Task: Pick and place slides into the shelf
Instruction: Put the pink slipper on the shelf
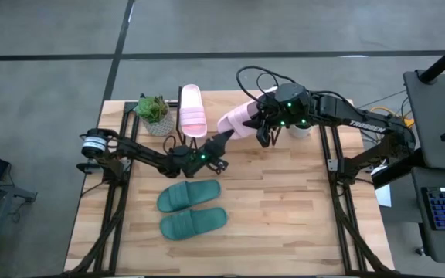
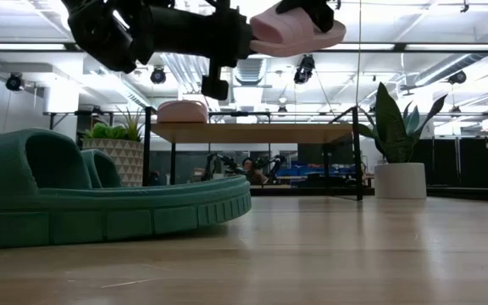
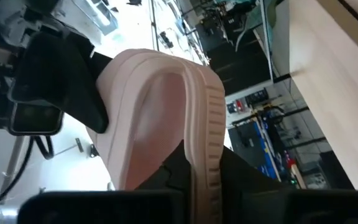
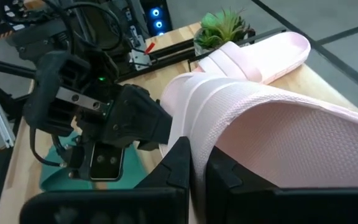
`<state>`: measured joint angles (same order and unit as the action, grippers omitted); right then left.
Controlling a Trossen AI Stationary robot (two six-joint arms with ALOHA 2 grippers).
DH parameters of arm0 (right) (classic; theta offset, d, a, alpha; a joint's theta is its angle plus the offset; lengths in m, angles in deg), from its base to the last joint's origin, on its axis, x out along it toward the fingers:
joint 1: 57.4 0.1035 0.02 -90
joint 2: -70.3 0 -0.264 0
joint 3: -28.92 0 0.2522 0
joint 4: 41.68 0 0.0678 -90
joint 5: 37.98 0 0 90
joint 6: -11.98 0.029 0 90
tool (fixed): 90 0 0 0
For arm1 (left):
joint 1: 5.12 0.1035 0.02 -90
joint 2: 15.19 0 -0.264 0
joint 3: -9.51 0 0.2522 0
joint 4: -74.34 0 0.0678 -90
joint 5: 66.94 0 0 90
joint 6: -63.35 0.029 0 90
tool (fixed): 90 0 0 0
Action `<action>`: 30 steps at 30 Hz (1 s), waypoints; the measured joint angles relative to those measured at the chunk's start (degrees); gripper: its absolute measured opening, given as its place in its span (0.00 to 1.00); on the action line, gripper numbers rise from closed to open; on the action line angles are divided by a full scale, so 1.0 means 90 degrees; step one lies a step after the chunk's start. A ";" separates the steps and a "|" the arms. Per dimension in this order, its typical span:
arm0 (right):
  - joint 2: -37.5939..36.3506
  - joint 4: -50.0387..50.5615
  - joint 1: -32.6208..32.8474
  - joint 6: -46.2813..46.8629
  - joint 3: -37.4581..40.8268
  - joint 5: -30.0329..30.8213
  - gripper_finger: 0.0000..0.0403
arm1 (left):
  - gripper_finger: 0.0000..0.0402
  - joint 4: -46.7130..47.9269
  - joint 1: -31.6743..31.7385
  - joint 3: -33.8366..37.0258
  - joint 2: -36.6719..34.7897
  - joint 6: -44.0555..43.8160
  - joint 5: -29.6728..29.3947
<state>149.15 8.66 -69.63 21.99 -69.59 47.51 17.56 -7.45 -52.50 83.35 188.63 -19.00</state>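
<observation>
One light pink slide (image 1: 240,118) hangs in the air between both grippers, above the table's far middle; the low view shows it high up (image 2: 299,30). My left gripper (image 1: 224,141) is shut on its near-left end, my right gripper (image 1: 265,131) is shut on its strap. The second pink slide (image 1: 192,110) lies flat on the shelf (image 2: 252,132), at the shelf's left part. Two dark green slides (image 1: 189,194) (image 1: 193,222) lie side by side on their soles on the tabletop, near the middle. My left gripper (image 3: 197,186) pinches the pink slide's sole at the end rim (image 3: 207,143), one finger on each face of the sole. It comes slanting from the table's near left, roughly level. The slide is lifted clear. My right gripper (image 4: 197,168) pinches the edge of the pink slide's wide strap (image 4: 194,127) between its two fingers, coming from the table's right and above. The slide is lifted clear of the table and tilted, its near-left end toward the left gripper (image 4: 129,121).
A small potted plant (image 1: 153,109) stands at the shelf's left end, next to the resting pink slide. A white pot (image 1: 300,130) with a tall plant (image 2: 396,127) stands at the right. The tabletop's near right part (image 1: 284,208) is bare wood.
</observation>
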 joint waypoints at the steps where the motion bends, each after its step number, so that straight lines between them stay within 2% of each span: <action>1: 0.0000 -0.0035 0.0002 -0.0018 0.0000 0.0002 0.04 | 0.04 0.0010 0.0000 -0.0022 0.0000 -0.0018 -0.0038; 5: 0.0000 -0.0258 0.0004 -0.0457 0.0000 0.0063 0.08 | 0.04 -0.0030 0.0000 -0.0076 0.0000 -0.0044 -0.0302; 11: -0.0007 -0.0472 0.0008 -0.0842 -0.0160 0.1074 0.18 | 0.04 -0.0106 0.0000 -0.0141 -0.0012 -0.0818 -0.1355; 16: -0.0007 -0.0453 0.0020 -0.1205 -0.0478 0.1510 0.27 | 0.04 -0.0047 0.0011 -0.0150 -0.0017 -0.1425 -0.1841; 22: -0.0058 -0.0438 0.0010 -0.1260 -0.0770 0.1903 0.32 | 0.04 0.0131 -0.0022 -0.0201 -0.0019 -0.2661 -0.2779; 26: -0.0043 -0.0423 0.0012 -0.1339 -0.0814 0.1970 0.33 | 0.04 0.0655 -0.0046 -0.0215 -0.0019 -0.4072 -0.2701; 30: -0.0041 -0.0423 0.0010 -0.1365 -0.0809 0.1986 0.31 | 0.04 0.1617 -0.0032 -0.0332 -0.0019 -0.5671 -0.2696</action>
<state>148.78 4.85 -69.54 9.71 -76.87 65.38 32.12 -7.74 -55.49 83.18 137.60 -43.26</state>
